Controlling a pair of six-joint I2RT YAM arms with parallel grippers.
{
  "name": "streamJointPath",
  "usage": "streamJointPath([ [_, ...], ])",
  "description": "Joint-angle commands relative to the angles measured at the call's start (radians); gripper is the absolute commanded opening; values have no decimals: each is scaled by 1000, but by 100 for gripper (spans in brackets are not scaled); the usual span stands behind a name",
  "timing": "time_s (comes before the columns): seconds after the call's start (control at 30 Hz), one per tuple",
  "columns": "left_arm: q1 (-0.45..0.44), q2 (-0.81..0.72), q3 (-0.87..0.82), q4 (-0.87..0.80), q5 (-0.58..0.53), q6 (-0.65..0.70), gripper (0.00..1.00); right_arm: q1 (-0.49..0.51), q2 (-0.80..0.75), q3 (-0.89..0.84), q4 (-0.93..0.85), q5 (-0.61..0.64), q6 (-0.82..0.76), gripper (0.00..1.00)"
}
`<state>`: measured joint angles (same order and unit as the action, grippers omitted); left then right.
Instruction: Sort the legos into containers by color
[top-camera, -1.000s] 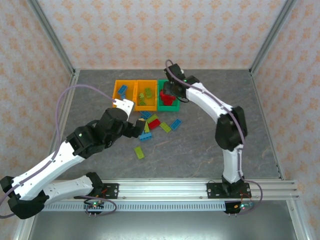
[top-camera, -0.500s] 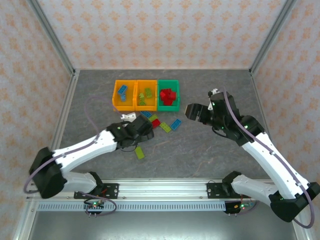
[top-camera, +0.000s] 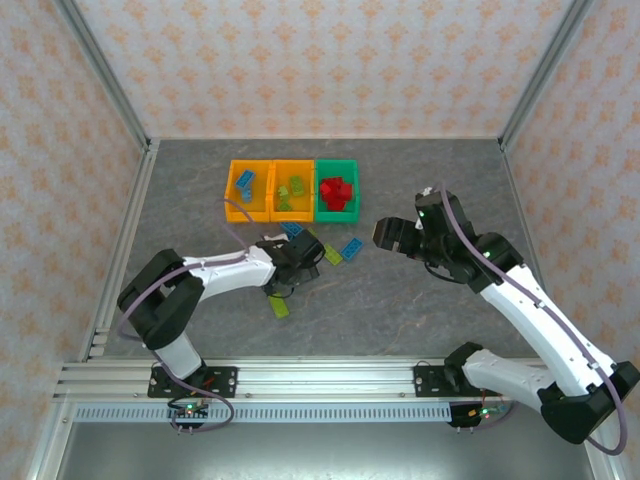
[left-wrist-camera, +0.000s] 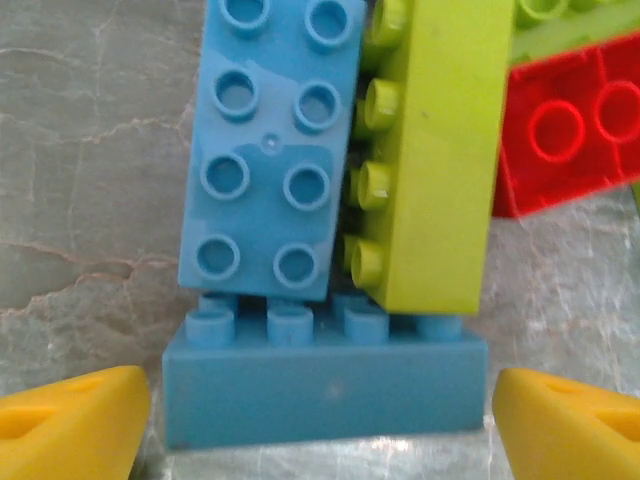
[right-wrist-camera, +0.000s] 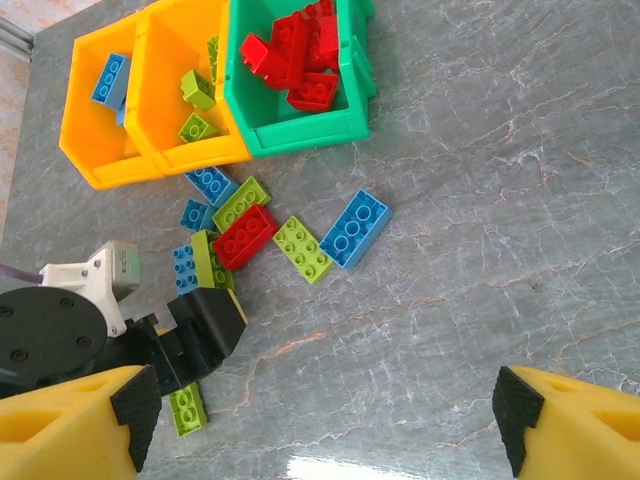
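Sorted legos: red bricks (right-wrist-camera: 300, 60) are piled in the green bin (right-wrist-camera: 305, 130). Lime bricks (right-wrist-camera: 195, 95) lie in the middle orange bin (right-wrist-camera: 200, 152). Blue bricks (right-wrist-camera: 110, 78) lie in the left orange bin (right-wrist-camera: 110, 172).
Bins: the three stand in a row, side walls touching, toward the far side of the table (top-camera: 420, 310).
Loose legos: a cluster lies on the table just in front of the bins. At its right end, a long blue brick (right-wrist-camera: 355, 228) touches a lime plate-shaped brick (right-wrist-camera: 303, 248). Left of these, a red brick (right-wrist-camera: 245, 237) lies against several more lime and blue pieces.
Stray lego: a single lime brick (top-camera: 281, 305) lies apart from the cluster, nearer the arm bases.
Brick at the left gripper: a blue brick on its side (left-wrist-camera: 325, 385), studs facing the cluster. It touches a flat blue brick (left-wrist-camera: 268, 160) and an upturned lime brick (left-wrist-camera: 430, 150).
Left gripper (left-wrist-camera: 320, 428): low over the cluster's left end. Its yellow fingers (left-wrist-camera: 70, 420) are released and straddle the blue brick on its side, with a sliver of table showing at the left tip.
Right gripper (right-wrist-camera: 320, 430): raised above the table to the right of the cluster. Its fingers (right-wrist-camera: 570, 420) are spread wide and hold nothing.
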<state>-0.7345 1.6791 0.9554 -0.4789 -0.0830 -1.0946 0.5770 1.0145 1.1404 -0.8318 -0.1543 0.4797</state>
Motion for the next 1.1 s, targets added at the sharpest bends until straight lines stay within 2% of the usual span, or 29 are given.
streamJointPath([
  [0.0,17,11,17,5,-43,8,83,3,11,0,-11,0,14,88],
  [0.1,25,16,8,25,-24,41,76,2,18,-14,13,-55,11,88],
  [0.27,26,16,21,15,26,100,64,2,83,16,39,-219,-11,88],
  [0.47,23,-123,51,-67,68,144,55,8,160,59,38,-305,-11,88],
  [0.53,21,-206,81,-115,31,162,54,11,163,61,51,-320,-6,88],
  [0.63,26,-323,132,-179,-155,215,54,14,162,61,69,-317,0,88],
  [0.7,68,-360,159,-180,-259,259,54,14,164,61,66,-295,6,88],
  [0.87,289,-274,267,-100,-309,354,54,18,163,58,58,-284,22,88],
  [0.97,411,-165,339,-18,-245,366,54,25,146,52,54,-274,26,88],
  [1.07,487,-23,447,19,-146,373,54,26,126,44,46,-245,28,88],
])
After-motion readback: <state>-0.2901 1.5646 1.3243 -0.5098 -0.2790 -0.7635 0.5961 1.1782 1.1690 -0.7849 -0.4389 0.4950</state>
